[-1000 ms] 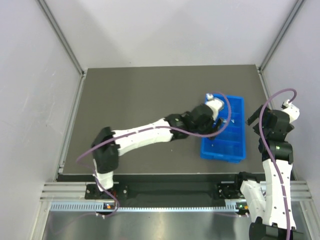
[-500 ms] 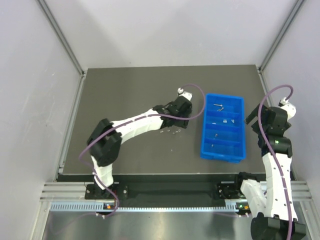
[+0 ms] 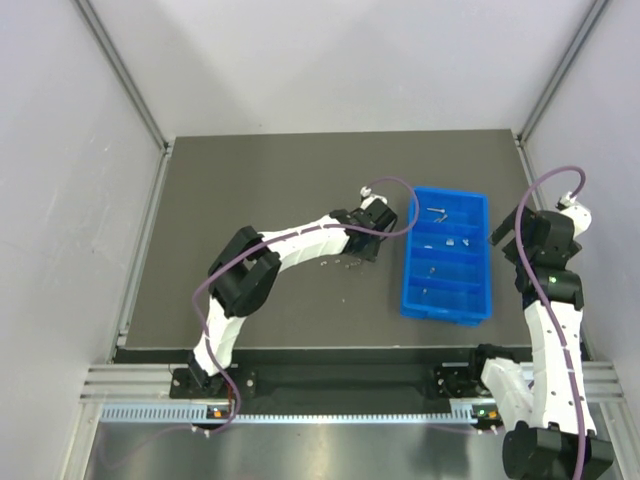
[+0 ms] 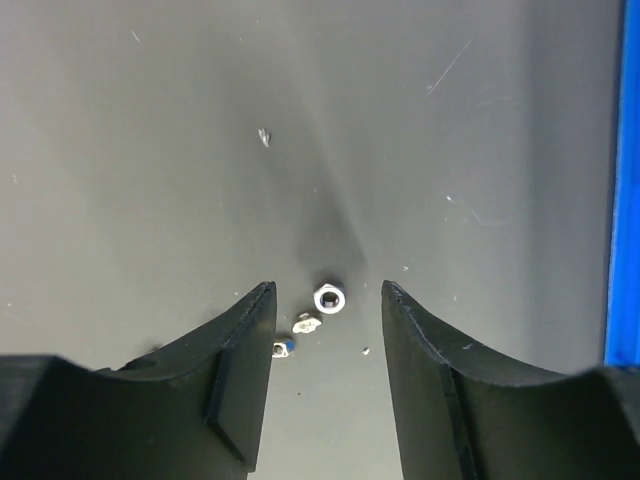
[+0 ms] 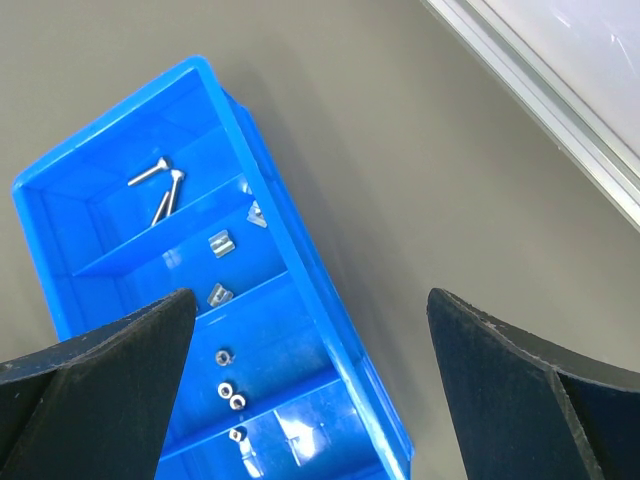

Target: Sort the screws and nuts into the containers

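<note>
Beside the tray, left gripper (image 4: pixel 325 290): jaws partly open, empty, loose nut (image 4: pixel 329 298) between the fingertips on the mat (image 4: pixel 150 150)
Right gripper (image 5: pixel 310 300): jaws wide, empty, beside containers (image 5: pixel 105 125)
Screws (image 5: pixel 160 185): three, end compartment
Nuts (image 5: pixel 231 396): several, further along

blue tray (image 5: pixel 300 280) is lying flat, four compartments open | three screws (image 5: pixel 147 174) are lying in its end compartment | nuts (image 5: pixel 222 357) are sitting further along | loose nut (image 4: pixel 329 298) is lying flat on table
</note>
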`<state>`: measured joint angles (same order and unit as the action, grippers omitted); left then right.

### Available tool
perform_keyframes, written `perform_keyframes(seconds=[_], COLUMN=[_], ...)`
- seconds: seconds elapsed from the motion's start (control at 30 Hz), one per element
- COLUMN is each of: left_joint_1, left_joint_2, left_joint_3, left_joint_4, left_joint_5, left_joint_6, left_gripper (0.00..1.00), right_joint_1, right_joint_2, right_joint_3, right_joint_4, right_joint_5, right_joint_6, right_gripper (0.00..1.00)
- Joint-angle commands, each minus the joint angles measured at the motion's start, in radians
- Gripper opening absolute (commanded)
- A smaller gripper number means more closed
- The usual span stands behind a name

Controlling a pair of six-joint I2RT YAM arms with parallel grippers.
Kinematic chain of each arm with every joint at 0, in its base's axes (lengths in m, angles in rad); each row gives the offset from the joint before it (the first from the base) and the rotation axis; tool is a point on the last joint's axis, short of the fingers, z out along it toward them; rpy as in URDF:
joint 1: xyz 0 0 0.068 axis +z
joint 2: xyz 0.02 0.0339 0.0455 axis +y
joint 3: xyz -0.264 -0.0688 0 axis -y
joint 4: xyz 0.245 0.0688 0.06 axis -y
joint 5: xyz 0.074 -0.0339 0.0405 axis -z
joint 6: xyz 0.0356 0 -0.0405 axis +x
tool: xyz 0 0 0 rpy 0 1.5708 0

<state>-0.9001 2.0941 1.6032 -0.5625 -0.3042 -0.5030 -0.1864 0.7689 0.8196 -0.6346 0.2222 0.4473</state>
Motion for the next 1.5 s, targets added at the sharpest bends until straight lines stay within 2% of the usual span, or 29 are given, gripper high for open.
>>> perform_keyframes(seconds=[0.0, 0.47, 0.63, 1.07, 1.23, 1.47], left_joint_1=[-0.003, -0.003, -0.005, -0.017, -0.019, -0.026], left_joint_2=[0.023, 0.057, 0.066, 0.084, 0.018, -0.152], left_joint_3=[0.034, 0.017, 0.018, 0.031, 0.032, 0.061], left_joint_4=[-0.03, -0.045, -0.054, -0.059, -0.017, 0.029], left_joint_5=[0.002, 0.008, 0.02, 0.004, 0.025, 0.077], left_joint_6=[-0.046, -0.074, -0.071, -0.049, -0.023, 0.0], left_gripper=[0.51, 0.45, 0.3, 0.12, 0.11, 0.11], right_joint_1=[-0.002, -0.001, -0.002, -0.001, -0.002, -0.002], right_joint_2=[0.003, -0.011, -0.019, -0.025, -0.025, -0.02], right_joint_3=[0.007, 0.001, -0.004, -0.01, -0.011, -0.005], right_joint_4=[0.055, 0.053, 0.053, 0.052, 0.053, 0.052], right_joint_5=[0.016, 0.028, 0.034, 0.04, 0.048, 0.045], right_joint_6=[-0.001, -0.016, -0.016, -0.016, -0.015, 0.005], right_gripper=[0.99, 1.0, 0.99, 1.0, 1.0, 1.0])
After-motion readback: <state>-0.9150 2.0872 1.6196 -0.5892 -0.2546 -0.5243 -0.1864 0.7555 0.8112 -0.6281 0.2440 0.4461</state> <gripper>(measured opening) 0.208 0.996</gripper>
